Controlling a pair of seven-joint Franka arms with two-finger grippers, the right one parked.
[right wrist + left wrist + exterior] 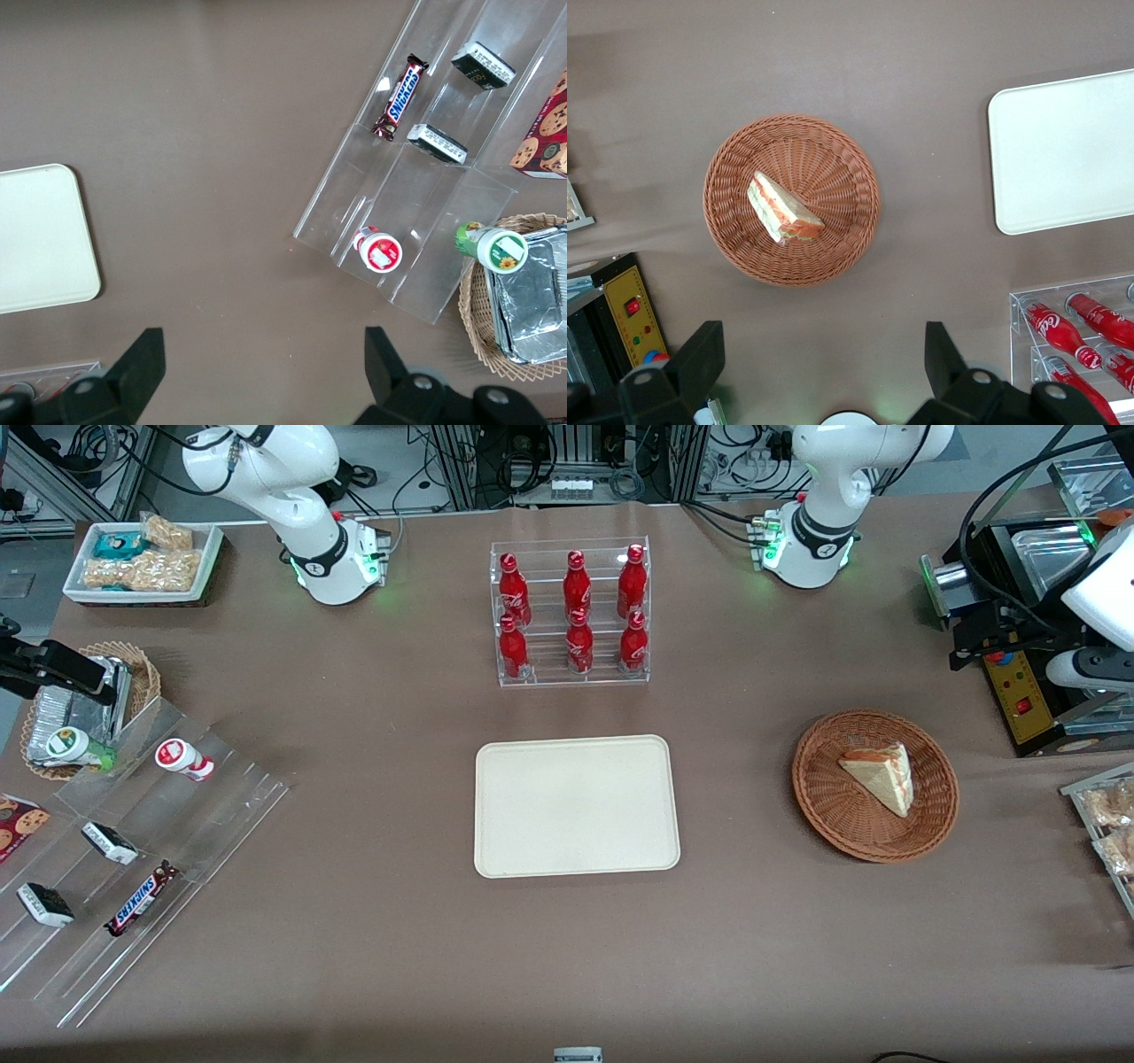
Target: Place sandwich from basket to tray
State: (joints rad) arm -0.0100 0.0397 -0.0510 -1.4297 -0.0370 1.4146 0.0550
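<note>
The claw [824,372] hangs wide open, empty, high above the basket [791,198]; descend squarely over the sandwich [782,209].

We are looking at a robotics lab dressed up as a small snack counter. Two white arm bases [802,540] are bolted to a brown-covered table [372,957], with aluminium framing [567,460] and tangled cables on the floor farther from the front camera, and what may be a control box with a red switch [1023,704] at the working arm's end. The shop-like props are a clear rack of red cola bottles [571,613], clear stepped shelves [133,850] holding chocolate bars and yoghurt pots, and a white bin of snacks [142,562].
</note>
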